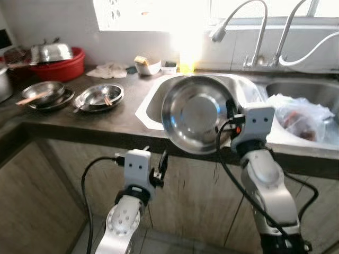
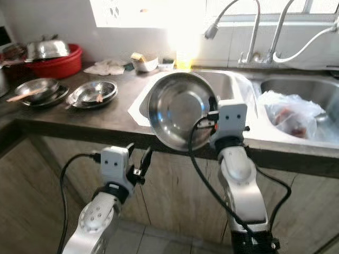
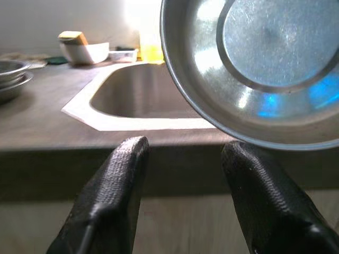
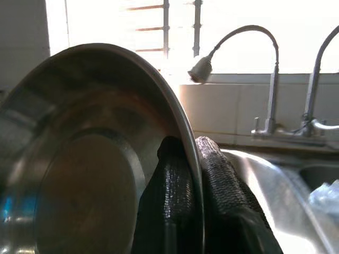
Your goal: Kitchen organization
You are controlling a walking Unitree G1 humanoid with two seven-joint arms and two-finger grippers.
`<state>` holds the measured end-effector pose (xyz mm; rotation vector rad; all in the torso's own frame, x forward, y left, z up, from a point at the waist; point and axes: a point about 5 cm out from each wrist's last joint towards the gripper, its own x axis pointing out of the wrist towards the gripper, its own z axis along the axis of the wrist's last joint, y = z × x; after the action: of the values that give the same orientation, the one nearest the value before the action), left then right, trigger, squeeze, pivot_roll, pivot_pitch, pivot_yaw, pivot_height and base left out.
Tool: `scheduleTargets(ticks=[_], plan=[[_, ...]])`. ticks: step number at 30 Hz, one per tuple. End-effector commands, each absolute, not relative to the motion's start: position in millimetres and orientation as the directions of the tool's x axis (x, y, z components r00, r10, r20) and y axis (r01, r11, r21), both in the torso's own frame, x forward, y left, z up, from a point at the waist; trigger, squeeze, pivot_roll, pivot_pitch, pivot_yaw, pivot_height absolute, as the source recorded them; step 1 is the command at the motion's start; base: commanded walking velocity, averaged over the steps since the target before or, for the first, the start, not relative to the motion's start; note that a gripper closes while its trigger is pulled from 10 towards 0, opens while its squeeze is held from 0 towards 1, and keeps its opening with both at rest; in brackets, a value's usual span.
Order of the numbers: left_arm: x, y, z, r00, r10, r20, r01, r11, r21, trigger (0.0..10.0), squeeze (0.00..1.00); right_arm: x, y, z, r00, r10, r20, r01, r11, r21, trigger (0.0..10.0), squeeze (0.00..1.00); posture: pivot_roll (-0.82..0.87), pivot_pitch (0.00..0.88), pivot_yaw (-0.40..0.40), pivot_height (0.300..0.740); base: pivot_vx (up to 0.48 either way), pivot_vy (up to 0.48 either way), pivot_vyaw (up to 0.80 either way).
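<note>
1. Right arm raised, forearm upright, wrist level with the surface edge.
2. Right claw (image 4: 186, 185) pinched on the rim of a steel bowl (image 1: 196, 114), one finger each side, bowl held tilted on edge.
3. Left arm lower, bent, forearm pointing up and forward, in front of the surface edge.
4. Left claw (image 3: 183, 159) fingers spread apart, holding nothing.

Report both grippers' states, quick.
Left gripper: open, holding nothing, in front of the counter edge.
Right gripper: shut on the steel bowl, pinching its rim.
</note>
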<state>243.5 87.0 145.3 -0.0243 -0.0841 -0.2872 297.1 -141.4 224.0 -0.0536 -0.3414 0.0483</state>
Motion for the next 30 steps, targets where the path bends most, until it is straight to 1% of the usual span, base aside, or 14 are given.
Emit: scheduleTargets(ticks=[1, 6, 14, 16, 17, 25, 26, 27, 28, 30], plan=[[244.0, 84.0, 147.8, 0.951, -0.294, 0.098, 0.296, 0.955, -0.003, 10.0, 0.00, 300.1, -145.3, 232.2, 0.933, 0.051, 0.356, -0.027, 0.997, -0.073, 10.0, 0.00, 0.07, 0.000, 0.008, 0.740, 0.480, 0.000, 0.00], [243.6, 82.9, 148.1, 0.948, -0.301, 0.101, 0.303, 0.953, 0.004, 10.0, 0.00, 303.2, -144.3, 235.8, 0.930, 0.064, 0.363, -0.038, 0.996, -0.078, 10.0, 0.00, 0.07, 0.000, 0.009, 0.740, 0.480, 0.000, 0.00], [242.8, 81.7, 146.9, 0.946, -0.307, 0.100, 0.309, 0.951, 0.002, 10.0, 0.00, 315.3, -151.2, 244.1, 0.929, 0.072, 0.362, -0.030, 0.992, -0.120, 10.0, 0.00, 0.06, 0.000, 0.003, 0.740, 0.480, 0.000, 0.00], [241.5, 80.1, 146.8, 0.936, -0.337, 0.100, 0.338, 0.941, 0.001, 10.0, 0.00, 320.2, -152.6, 242.9, 0.940, 0.085, 0.331, -0.034, 0.987, -0.158, 10.0, 0.00, 0.06, 0.000, 0.007, 0.740, 0.000, 0.000, 0.00], [240.8, 79.8, 146.3, 0.938, -0.332, 0.096, 0.333, 0.943, 0.001, 10.0, 0.00, 325.4, -155.2, 240.8, 0.949, 0.092, 0.301, -0.038, 0.983, -0.180, 10.0, 0.00, 0.07, 0.000, 0.002, 0.740, 0.000, 0.000, 0.00], [240.7, 79.7, 146.2, 0.939, -0.329, 0.095, 0.331, 0.944, 0.001, 10.0, 0.00, 326.8, -155.9, 240.2, 0.952, 0.093, 0.293, -0.039, 0.982, -0.185, 10.0, 0.00, 0.07, 0.000, 0.002, 0.740, 0.000, 0.000, 0.00], [239.4, 78.6, 146.5, 0.940, -0.327, 0.095, 0.329, 0.944, -0.004, 10.0, 0.00, 338.6, -155.9, 232.6, 0.970, 0.149, 0.192, -0.099, 0.964, -0.249, 10.0, 0.00, 0.07, 0.015, -0.012, 0.740, 0.000, 0.000, 0.00], [238.7, 77.9, 146.8, 0.941, -0.325, 0.095, 0.327, 0.945, -0.008, 10.0, 0.00, 344.9, -156.6, 228.3, 0.976, 0.175, 0.129, -0.134, 0.951, -0.278, 10.0, 0.00, 0.07, 0.015, -0.012, 0.740, 0.000, 0.000, 0.00], [237.8, 77.3, 147.2, 0.941, -0.324, 0.096, 0.326, 0.945, -0.013, 10.0, 0.00, 350.5, -156.3, 223.8, 0.977, 0.201, 0.076, -0.172, 0.942, -0.288, 10.0, 0.00, 0.07, 0.018, -0.015, 0.740, 0.000, 0.000, 0.00], [236.0, 76.7, 147.7, 0.942, -0.322, 0.097, 0.325, 0.946, -0.019, 10.0, 0.00, 356.5, -155.1, 218.0, 0.974, 0.226, 0.020, -0.211, 0.933, -0.292, 10.0, 0.00, 0.08, 0.028, -0.018, 0.740, 0.000, 0.000, 0.00]])
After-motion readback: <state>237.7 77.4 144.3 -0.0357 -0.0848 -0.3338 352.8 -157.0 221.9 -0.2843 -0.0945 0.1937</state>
